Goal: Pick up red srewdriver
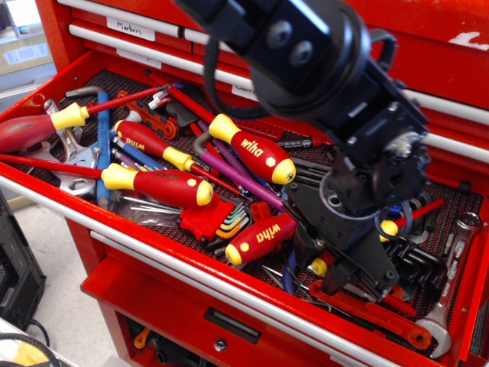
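Observation:
The open drawer (153, 256) holds several red screwdrivers with yellow ends. My black gripper (332, 248) is low over the drawer's right half. It appears open, and its fingers stand over a small red screwdriver. Only that screwdriver's yellow butt (318, 266) and its yellow collar with red shaft (397, 224) show; the gripper hides the handle. A Wiha screwdriver (258, 237) lies just left of the gripper. Another Wiha screwdriver (252, 149) lies behind it. Two more screwdrivers lie further left (157, 186) (153, 145).
A red hex-key set (210, 218) lies mid-drawer. Red pliers (382, 313) and a wrench (451, 283) lie at the right front. Wrenches (72, 157) and a large red screwdriver (30, 128) lie at the left. Closed red drawers (191, 30) rise behind.

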Controlling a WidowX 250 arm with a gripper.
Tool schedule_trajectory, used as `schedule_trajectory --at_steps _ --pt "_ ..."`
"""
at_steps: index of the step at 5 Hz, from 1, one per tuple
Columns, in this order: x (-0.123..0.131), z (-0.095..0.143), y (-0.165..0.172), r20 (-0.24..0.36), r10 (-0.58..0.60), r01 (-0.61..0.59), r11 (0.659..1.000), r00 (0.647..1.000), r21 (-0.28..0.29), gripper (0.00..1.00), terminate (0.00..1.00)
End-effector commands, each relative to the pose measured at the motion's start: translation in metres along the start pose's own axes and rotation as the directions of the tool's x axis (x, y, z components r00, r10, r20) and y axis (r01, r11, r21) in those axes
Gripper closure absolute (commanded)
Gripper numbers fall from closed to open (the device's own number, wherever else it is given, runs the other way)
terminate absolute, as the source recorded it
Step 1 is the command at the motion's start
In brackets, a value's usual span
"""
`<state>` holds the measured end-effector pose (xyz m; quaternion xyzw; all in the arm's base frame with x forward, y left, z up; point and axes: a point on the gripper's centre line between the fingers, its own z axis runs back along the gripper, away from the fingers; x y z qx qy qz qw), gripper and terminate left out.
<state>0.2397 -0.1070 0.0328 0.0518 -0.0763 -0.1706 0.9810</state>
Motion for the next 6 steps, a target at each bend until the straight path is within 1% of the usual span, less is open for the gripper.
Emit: schedule_trajectory --at_steps 1,2,3,4,5,6 --pt "0.008 0.035 0.0 -0.002 0.011 -0.011 1.0 1.0 0.011 1.0 0.0" --pt "0.001 0.075 0.007 -0.098 0.004 0.0 0.999 0.995 0.033 1.0 0.0" --pt "-0.016 0.104 0.017 -0.127 -0.028 0.036 0.997 0.992 0.066 1.0 0.0" --pt "-0.025 0.128 0.041 -0.106 -0.025 0.033 0.997 0.994 0.071 1.0 0.0" --pt "-0.03 0.15 0.058 -0.088 -0.053 0.061 0.994 0.995 0.092 1.0 0.0" --pt "-0.026 0.168 0.073 -0.033 -0.127 0.13 0.985 0.991 0.113 1.0 1.0"
